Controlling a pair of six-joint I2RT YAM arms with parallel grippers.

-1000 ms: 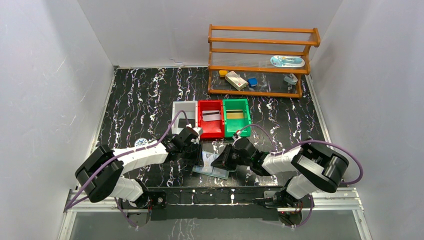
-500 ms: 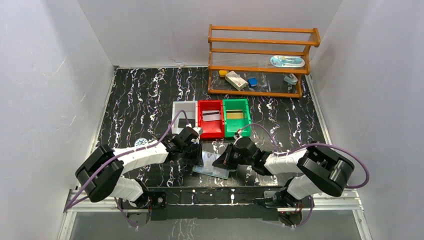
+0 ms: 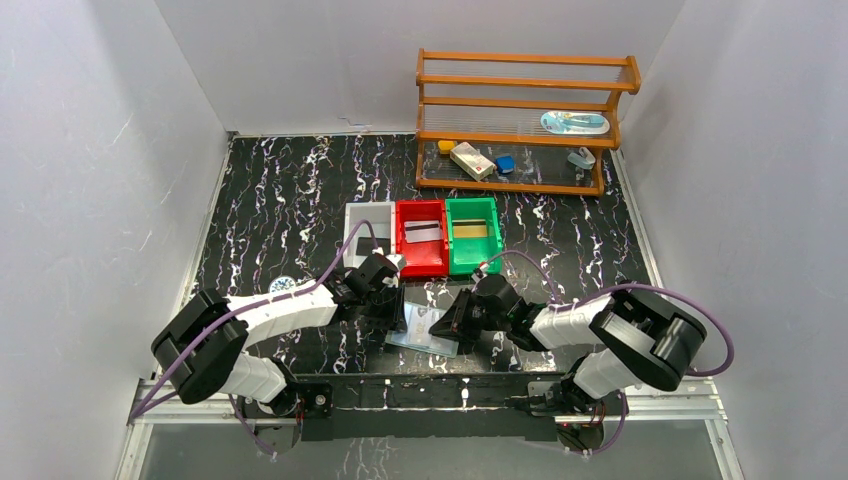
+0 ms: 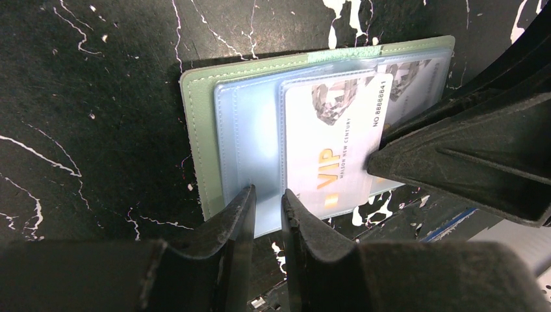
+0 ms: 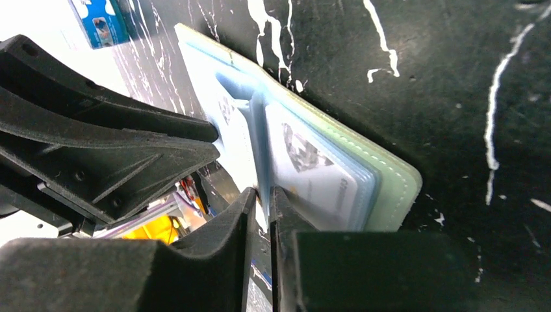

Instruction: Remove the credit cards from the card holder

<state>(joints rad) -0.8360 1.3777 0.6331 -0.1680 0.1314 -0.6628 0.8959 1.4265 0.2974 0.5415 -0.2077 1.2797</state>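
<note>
A pale VIP card lies face up in the top clear pocket of the open holder, and a second card peeks from the leaf below. The holder lies flat on the table, just ahead of my two arms. My left tool stands narrow, its tips set on the holder's near edge with a slim slot between them; I judge it is pinning, not pinching. My right tool is just as narrow, and a bluish pocket leaf runs up into its slot at the card's edge. Whether it clamps the card, the plastic alone, or neither, I cannot tell. The step in hand, as I read it, is drawing this card out of its pocket while the left tool holds the holder down. Next I need a sure bite on the card itself. Then comes a flat, slow pull straight out of the pocket's mouth, so the holder neither lifts nor folds. Beyond, a card shows in the red bin, perhaps where this one goes.
</note>
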